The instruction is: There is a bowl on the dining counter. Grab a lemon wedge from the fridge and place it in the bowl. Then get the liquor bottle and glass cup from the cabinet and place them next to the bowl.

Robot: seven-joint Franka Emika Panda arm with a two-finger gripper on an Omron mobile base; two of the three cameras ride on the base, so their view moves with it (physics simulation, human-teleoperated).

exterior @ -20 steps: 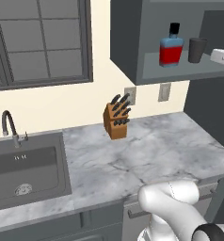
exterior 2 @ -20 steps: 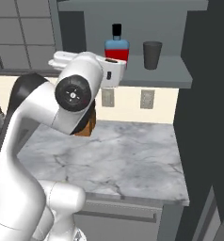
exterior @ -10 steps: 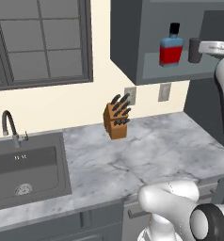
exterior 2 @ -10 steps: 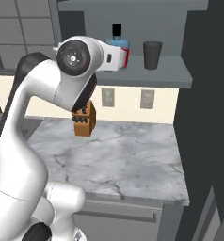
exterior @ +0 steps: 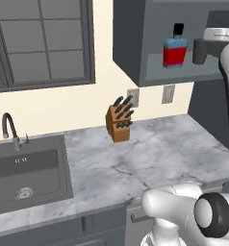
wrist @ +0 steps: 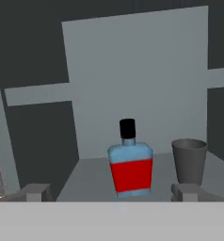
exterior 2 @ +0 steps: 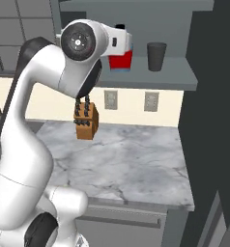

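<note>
The liquor bottle, blue above and red below with a black cap, stands upright on the grey shelf of the open cabinet. Just to its right stands the dark glass cup. My gripper is open, level with the shelf and short of the bottle, with nothing between its fingertips. From the left base view the bottle shows whole and my white hand partly covers the cup. From the right, the hand hides the top of the bottle and the cup stands free. The bowl, dining counter, lemon wedge and fridge are out of view.
Below the cabinet runs a marble worktop with a wooden knife block against the wall. A sink with a faucet lies at its left. A tall dark panel borders the worktop on the right.
The arm has swung upward, lifting the hand a little further at about shelf height in front of the bottle. The jaws have stayed open; bottle and cup have not moved.
</note>
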